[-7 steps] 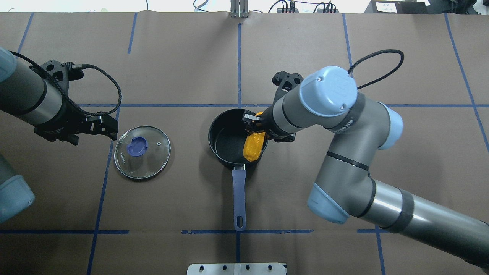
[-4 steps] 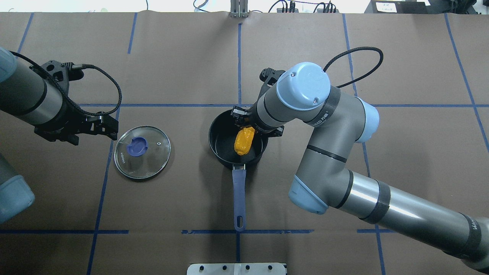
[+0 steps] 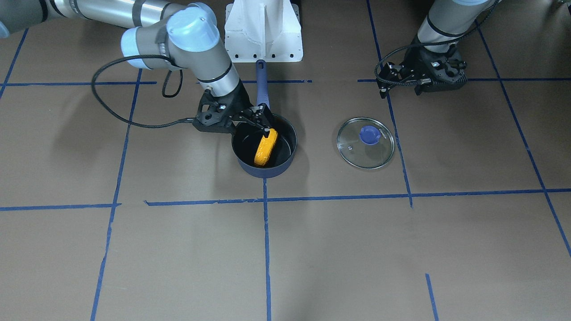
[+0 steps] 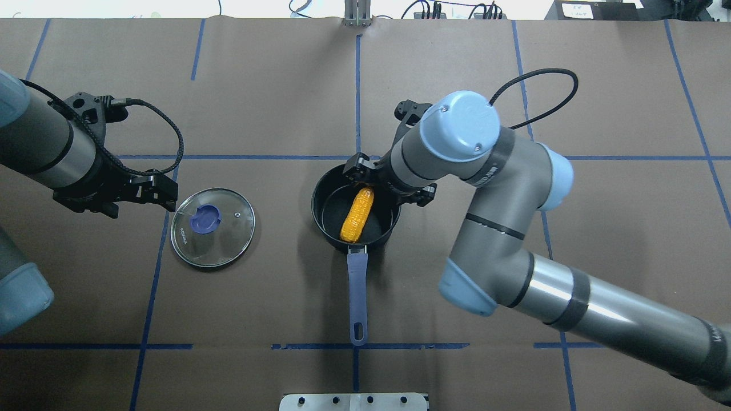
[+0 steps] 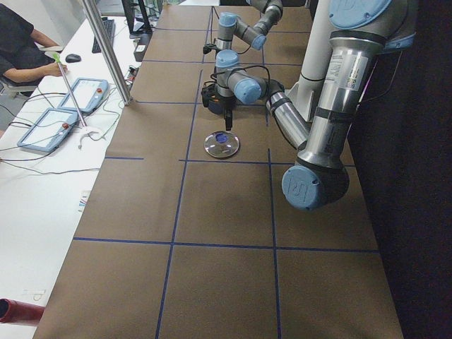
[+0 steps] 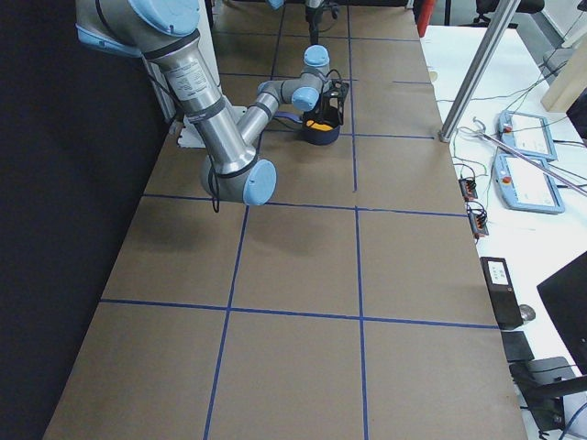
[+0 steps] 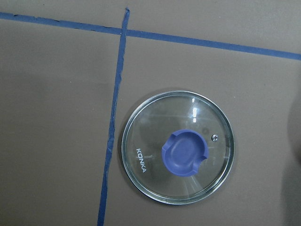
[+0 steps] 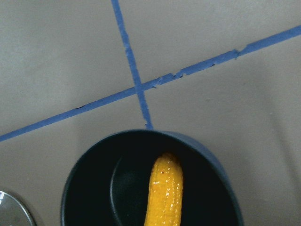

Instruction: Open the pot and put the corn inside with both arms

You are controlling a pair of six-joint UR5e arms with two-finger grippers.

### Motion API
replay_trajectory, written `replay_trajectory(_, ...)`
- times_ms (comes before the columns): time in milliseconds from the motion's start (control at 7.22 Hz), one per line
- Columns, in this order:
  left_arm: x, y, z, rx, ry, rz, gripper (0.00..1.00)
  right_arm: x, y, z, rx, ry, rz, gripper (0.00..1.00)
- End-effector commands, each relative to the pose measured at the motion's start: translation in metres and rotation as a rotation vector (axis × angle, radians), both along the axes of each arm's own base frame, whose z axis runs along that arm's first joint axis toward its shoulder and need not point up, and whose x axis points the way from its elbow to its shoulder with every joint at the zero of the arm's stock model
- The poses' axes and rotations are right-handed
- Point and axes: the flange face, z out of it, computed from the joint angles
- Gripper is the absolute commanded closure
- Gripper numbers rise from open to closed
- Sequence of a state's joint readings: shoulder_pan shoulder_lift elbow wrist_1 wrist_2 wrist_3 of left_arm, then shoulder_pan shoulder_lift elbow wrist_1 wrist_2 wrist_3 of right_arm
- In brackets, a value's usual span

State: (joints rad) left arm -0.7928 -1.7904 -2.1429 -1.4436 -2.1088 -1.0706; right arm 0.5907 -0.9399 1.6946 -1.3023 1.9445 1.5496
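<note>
The dark navy pot [image 4: 320, 214] stands open at the table's middle, its lavender handle [image 4: 357, 297] pointing toward the robot. The yellow-orange corn [image 4: 357, 215] lies slanted inside it and also shows in the front view [image 3: 266, 147] and the right wrist view [image 8: 164, 193]. My right gripper [image 4: 365, 178] hovers over the pot's far rim, just above the corn's upper end, and looks open. The glass lid [image 4: 212, 227] with its blue knob lies flat on the table to the pot's left. My left gripper [image 4: 167, 193] is open and empty beside the lid's left edge.
The table is brown paper with blue tape lines. The white robot base [image 3: 263, 31] stands behind the pot's handle. A metal plate [image 4: 354, 401] sits at the near edge. Operators' desks with pendants [image 5: 49, 127] run along the far side.
The right gripper has opened and let the corn go into the pot. The corn now lies flatter and lower inside the pot, its upper end free of the fingers. The left arm has not moved.
</note>
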Motion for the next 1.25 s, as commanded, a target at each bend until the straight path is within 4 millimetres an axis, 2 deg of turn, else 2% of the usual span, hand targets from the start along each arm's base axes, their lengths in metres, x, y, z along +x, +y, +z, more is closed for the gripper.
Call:
replay_trajectory(0, -0.027, 0.004, 0.049, 0.069, -0.070, 0.104, 0.00, 0.110, -0.026, 0.077, 0.029, 0.026, -0.104, 0.00)
replay_trajectory(138, -0.058, 0.003, 0.082, 0.098, -0.108, 0.153, 0.00, 0.166, -0.046, 0.129, 0.077, 0.071, -0.140, 0.00)
replay_trajectory(277, -0.105, -0.006, 0.112, 0.156, -0.144, 0.196, 0.00, 0.218, -0.055, 0.184, 0.145, 0.129, -0.188, 0.00)
replay_trajectory(415, -0.152, -0.013, 0.130, 0.185, -0.123, 0.225, 0.00, 0.277, -0.056, 0.238, 0.197, 0.177, -0.226, 0.00)
replay_trajectory(554, -0.195, -0.021, 0.159, 0.183, -0.049, 0.254, 0.00, 0.342, -0.057, 0.283, 0.274, 0.215, -0.265, 0.00)
replay_trajectory(692, -0.253, -0.034, 0.209, 0.214, -0.033, 0.269, 0.00, 0.411, -0.050, 0.332, 0.316, 0.271, -0.295, 0.00)
replay_trajectory(831, -0.286, -0.040, 0.250, 0.234, -0.024, 0.292, 0.00, 0.467, -0.035, 0.369, 0.327, 0.302, -0.347, 0.00)
replay_trajectory(969, -0.313, -0.041, 0.277, 0.215, -0.038, 0.265, 0.00, 0.519, -0.021, 0.395, 0.329, 0.285, -0.385, 0.00)
replay_trajectory(1108, -0.353, -0.036, 0.288, 0.219, -0.041, 0.216, 0.00, 0.532, -0.014, 0.405, 0.319, 0.247, -0.420, 0.00)
